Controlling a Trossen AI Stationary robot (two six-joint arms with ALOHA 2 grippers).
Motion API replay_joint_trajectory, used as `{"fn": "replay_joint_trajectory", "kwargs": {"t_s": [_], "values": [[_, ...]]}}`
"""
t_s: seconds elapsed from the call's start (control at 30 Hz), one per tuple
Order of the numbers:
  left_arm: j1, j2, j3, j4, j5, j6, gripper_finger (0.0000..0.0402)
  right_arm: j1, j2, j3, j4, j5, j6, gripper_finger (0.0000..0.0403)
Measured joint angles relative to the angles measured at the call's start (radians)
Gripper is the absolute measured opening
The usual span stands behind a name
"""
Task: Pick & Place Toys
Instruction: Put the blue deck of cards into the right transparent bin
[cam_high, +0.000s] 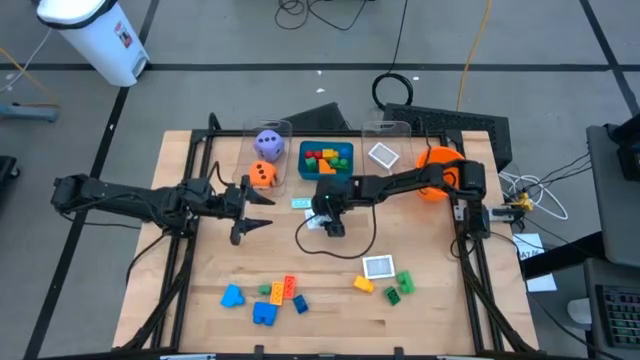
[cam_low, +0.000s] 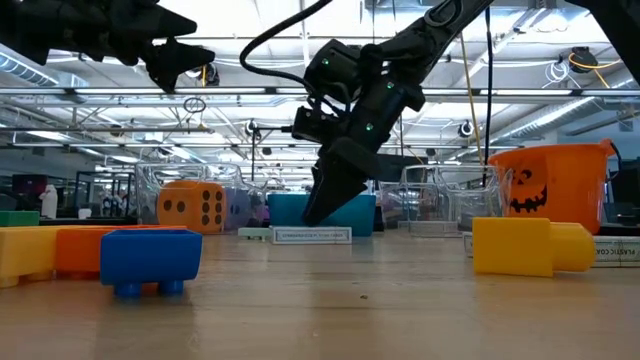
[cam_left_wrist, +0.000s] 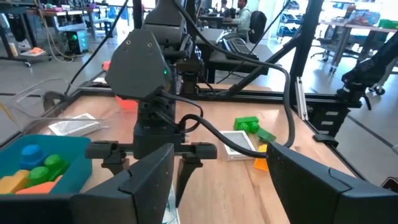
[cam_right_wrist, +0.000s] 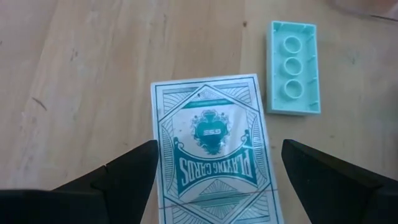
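Right gripper (cam_high: 331, 226) — jaws wide, holding nothing, pointed down over the card box (cam_right_wrist: 214, 151); the box lies flat on the table (cam_high: 330, 300) between the spread fingers (cam_right_wrist: 124, 174), in front of the teal tray (cam_high: 326, 176). Whether the fingertips touch the box cannot be told.

Pale teal brick (cam_right_wrist: 293, 67) — upside down, hollow side up, just beside the box; it lies on the table in front of the teal tray.

Left gripper (cam_high: 262, 209) — jaws partly open, empty, held above the table left of the tray, pointing toward the right gripper.

Teal tray — holds red, yellow, green and blue bricks (cam_high: 324, 158).

Orange die (cam_high: 262, 174) and purple die (cam_high: 268, 144) — in the clear bin (cam_high: 283, 128) left of the tray, the orange one nearer the table's front.

Picture card (cam_high: 384, 154) — in the second clear bin (cam_high: 400, 128), right of the tray.

Orange bowl (cam_high: 433, 158) — right of that bin, partly under the right arm.

Loose bricks, well in front of the tray — blue, orange, yellow and green group (cam_high: 266, 298) at front left; a second card (cam_high: 378, 266) with yellow brick (cam_high: 363, 284) and green bricks (cam_high: 400, 286) at front right.
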Motion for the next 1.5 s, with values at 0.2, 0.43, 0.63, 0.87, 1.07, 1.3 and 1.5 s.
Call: {"fn": "replay_joint_trajectory", "kwargs": {"t_s": [0.2, 0.43, 0.63, 0.87, 1.07, 1.3, 1.5], "values": [[0.000, 0.000, 0.000, 0.000, 0.000, -0.003, 0.0257, 0.007, -0.002, -0.019, 0.003, 0.000, 0.006, 0.0331], [0.000, 0.000, 0.000, 0.000, 0.000, -0.006, 0.0257, 0.014, -0.003, -0.040, 0.002, -0.008, 0.024, 0.0331], [0.000, 0.000, 0.000, 0.000, -0.001, -0.006, 0.0257, 0.021, -0.003, -0.056, -0.001, -0.029, 0.024, 0.0331], [0.000, 0.000, 0.000, -0.001, -0.001, -0.005, 0.0257, 0.021, -0.003, -0.077, -0.002, -0.029, 0.035, 0.0331], [0.000, 0.000, 0.000, -0.006, -0.002, -0.005, 0.0257, 0.020, -0.003, -0.078, -0.008, -0.029, 0.027, 0.0308], [0.000, 0.000, -0.001, -0.009, -0.002, -0.003, 0.0257, 0.020, -0.013, -0.081, 0.036, -0.019, 0.000, 0.0287], [0.000, 0.000, -0.001, -0.016, -0.002, -0.003, 0.0257, 0.021, -0.042, -0.085, 0.128, 0.035, -0.099, 0.0297]]}}
